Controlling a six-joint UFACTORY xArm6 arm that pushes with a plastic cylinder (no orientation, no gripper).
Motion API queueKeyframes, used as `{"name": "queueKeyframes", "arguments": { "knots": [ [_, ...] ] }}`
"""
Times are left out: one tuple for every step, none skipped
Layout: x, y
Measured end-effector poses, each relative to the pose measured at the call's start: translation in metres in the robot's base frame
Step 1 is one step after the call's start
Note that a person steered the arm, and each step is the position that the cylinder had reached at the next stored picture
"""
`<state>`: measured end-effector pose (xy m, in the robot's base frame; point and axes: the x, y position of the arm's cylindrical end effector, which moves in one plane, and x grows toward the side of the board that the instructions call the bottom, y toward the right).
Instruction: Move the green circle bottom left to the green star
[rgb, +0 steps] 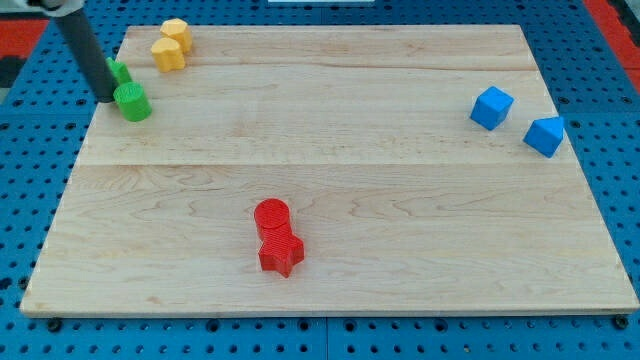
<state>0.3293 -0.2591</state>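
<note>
No pincer here, so no state to tell; my tip (108, 98) touches the green circle block (132, 102), already below a half-hidden green block (119, 72), probably the star — nearly done.

The arm comes into the picture from the view's top left corner, and only its last stretch shows. The straight dark rod (88, 52) slants downward and toward the view's right, wider up high and narrowing as it drops. My tip (108, 98) sits low, at the far left of the view, in its upper part. Above the rod, a sliver of the pale mount peeks in at the very top edge, cut off by the frame.
</note>
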Motion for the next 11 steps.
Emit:
{"name": "queueKeyframes", "arguments": {
  "knots": [
    [0.017,-0.027],
    [0.008,-0.045],
    [-0.035,-0.022],
    [-0.029,-0.031],
    [-0.046,-0.046],
    [-0.063,-0.003],
    [-0.023,-0.002],
    [-0.015,-0.045],
    [0.049,-0.038],
    [0.086,-0.033],
    [0.119,-0.026]
  ]
}}
